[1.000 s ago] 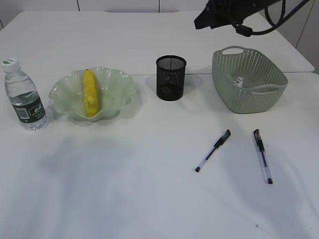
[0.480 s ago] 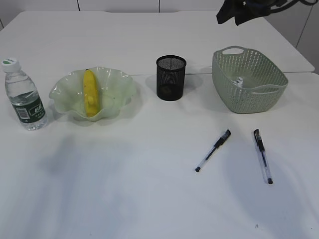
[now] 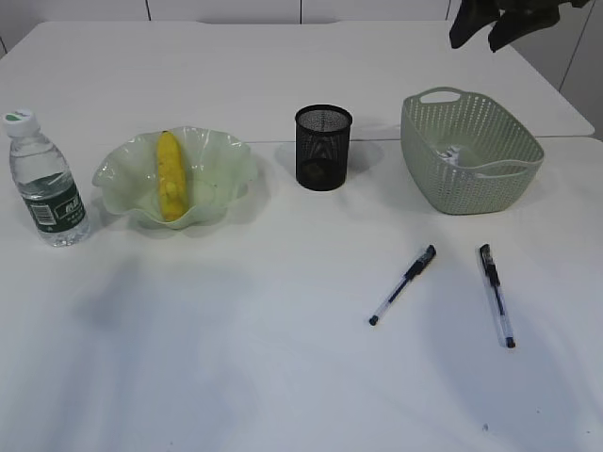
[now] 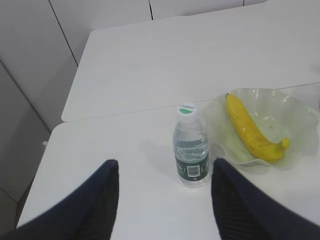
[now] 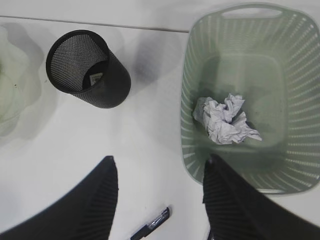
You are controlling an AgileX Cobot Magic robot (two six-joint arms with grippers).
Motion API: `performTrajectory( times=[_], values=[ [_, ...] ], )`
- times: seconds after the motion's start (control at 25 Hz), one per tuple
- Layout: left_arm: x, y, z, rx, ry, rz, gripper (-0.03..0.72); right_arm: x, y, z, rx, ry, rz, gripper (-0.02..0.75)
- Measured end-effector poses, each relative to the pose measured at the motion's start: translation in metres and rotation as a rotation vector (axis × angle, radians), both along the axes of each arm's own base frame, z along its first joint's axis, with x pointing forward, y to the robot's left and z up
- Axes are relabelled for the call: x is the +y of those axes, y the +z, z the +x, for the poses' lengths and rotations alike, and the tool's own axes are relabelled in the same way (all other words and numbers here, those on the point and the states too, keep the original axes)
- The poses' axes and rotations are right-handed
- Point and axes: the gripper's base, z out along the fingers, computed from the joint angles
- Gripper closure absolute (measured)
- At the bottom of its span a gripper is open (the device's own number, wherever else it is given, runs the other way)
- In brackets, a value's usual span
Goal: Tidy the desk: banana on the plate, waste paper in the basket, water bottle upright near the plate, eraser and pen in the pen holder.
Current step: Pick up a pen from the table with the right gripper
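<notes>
While the banana (image 3: 170,175) lies lengthwise in the pale green wavy-edged plate (image 3: 226,165) at the left of the table, we see the water bottle (image 3: 43,181) standing upright just to the left of that plate, its green-and-white cap on. From the left wrist view the same bottle (image 4: 190,147) stands beside the plate (image 4: 300,117), apart from its rim, with the banana (image 4: 251,130) running diagonally across it.

Near the middle, we find the black mesh pen holder (image 3: 323,147) upright; something small lies at its bottom, though we cannot tell what it is. To its right sits the grey-green basket (image 3: 509,137), and in the right wrist view we see a crumpled ball of waste paper (image 5: 225,120) resting on its floor.

Two pens lie flat on the near right part of the table: the left pen (image 3: 403,283) slants toward the basket, and the right pen (image 3: 497,295) lies almost straight, well apart from the first.

Our left gripper (image 4: 165,200) hovers above the bottle with its fingers spread and nothing between them. Our right gripper (image 5: 160,200) hangs over the gap between holder and basket, likewise parted and empty. In the exterior view only our right gripper's dark fingers show at the top right.
</notes>
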Motion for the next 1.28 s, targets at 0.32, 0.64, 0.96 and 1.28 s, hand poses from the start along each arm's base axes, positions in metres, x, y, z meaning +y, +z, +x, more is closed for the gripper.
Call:
performTrajectory(
  times=[0.32,0.64,0.96,1.28],
  values=[
    [0.0,0.0,0.0,0.0,0.0,0.0,0.274,-0.009,0.003,-0.002,0.016,-0.152,-0.029,0.329],
    [0.0,-0.001,0.0,0.008,0.001,0.0,0.275,-0.01,0.01,-0.006,0.003,-0.172,-0.019,0.329],
    [0.0,-0.001,0.0,0.01,0.001,0.0,0.276,-0.014,-0.004,-0.03,0.102,-0.178,-0.062,0.329],
    [0.0,-0.001,0.0,0.016,0.002,-0.001,0.276,-0.015,-0.01,-0.043,0.143,-0.182,-0.076,0.33]
  ],
)
